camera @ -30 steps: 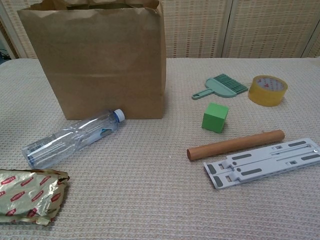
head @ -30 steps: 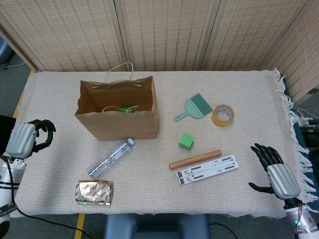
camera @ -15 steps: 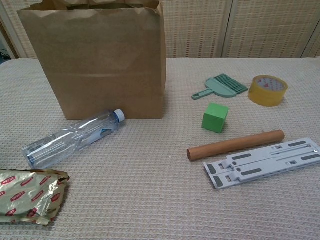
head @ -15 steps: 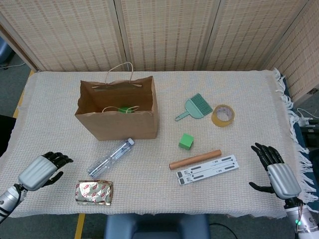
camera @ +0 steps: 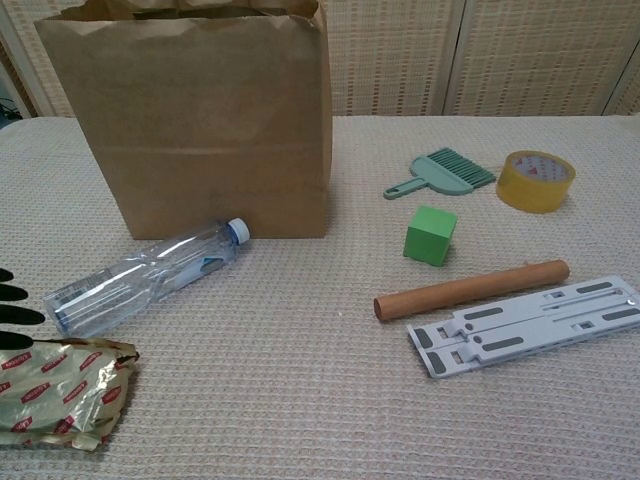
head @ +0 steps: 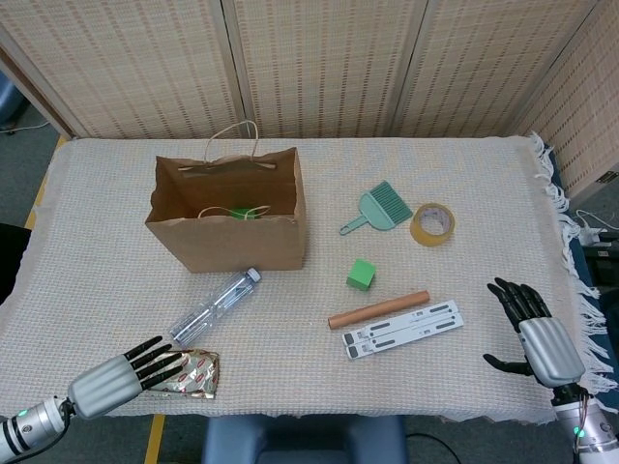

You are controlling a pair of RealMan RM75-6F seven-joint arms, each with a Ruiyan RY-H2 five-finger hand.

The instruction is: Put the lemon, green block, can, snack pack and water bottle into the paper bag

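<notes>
Left hand (head: 116,379) spread, reaching over snack pack (head: 187,372) near table's front edge. Crinkly, light, soft foil; best gripped across the middle.

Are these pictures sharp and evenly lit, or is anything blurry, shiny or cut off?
Head view: sharp, soft even light, faint shadows. Chest view: sharp too, small glints on the water bottle and snack pack; the left hand shows only as dark fingertips at the frame edge.

brown paper bag (head: 232,217), green block (head: 361,275) (bright), yellow tape (head: 431,224)
</notes>
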